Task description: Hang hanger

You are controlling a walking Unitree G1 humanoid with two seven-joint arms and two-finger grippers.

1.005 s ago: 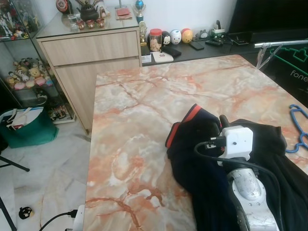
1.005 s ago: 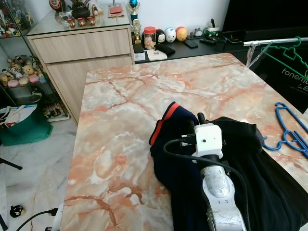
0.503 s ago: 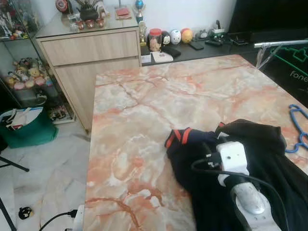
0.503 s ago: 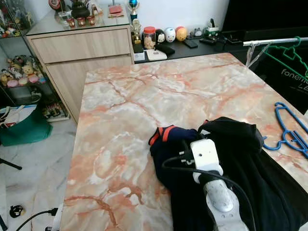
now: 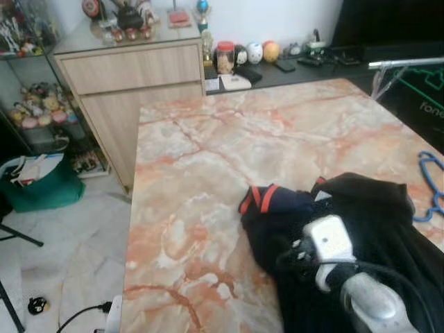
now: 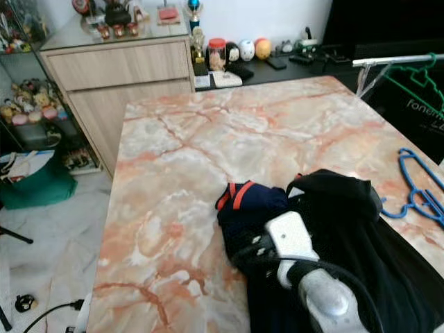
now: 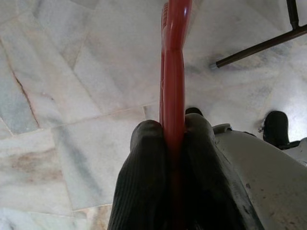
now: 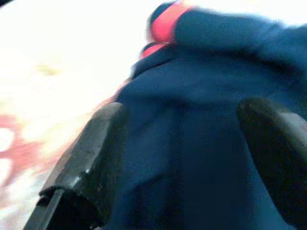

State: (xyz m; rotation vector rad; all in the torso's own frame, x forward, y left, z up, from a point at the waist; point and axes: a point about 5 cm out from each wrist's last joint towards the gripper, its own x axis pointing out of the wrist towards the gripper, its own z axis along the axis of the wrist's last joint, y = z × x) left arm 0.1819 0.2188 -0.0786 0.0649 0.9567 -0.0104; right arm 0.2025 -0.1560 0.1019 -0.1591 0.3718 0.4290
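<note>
A red hanger (image 7: 173,57) is clamped between the two black fingers of my left gripper (image 7: 173,127), which hangs over the pale tiled floor. A dark navy garment with red trim (image 6: 251,207) lies crumpled on the marble table (image 5: 208,139), joined on its right by black cloth (image 6: 347,208). My right arm (image 5: 331,241) reaches over this garment. In the right wrist view my right gripper (image 8: 184,112) stands open just above the navy fabric, with one finger (image 8: 91,158) at each side and nothing between them.
Blue hangers (image 6: 416,187) lie at the table's right edge. A green hanger (image 6: 409,76) hangs on a metal rail at the far right. A wooden cabinet (image 5: 132,69) stands behind the table. On the floor at left sits a green bag (image 5: 41,184).
A second ago the right gripper held the red-trimmed collar raised. The collar has since dropped flat on the table, and the right arm has drawn back toward me and tilted.
</note>
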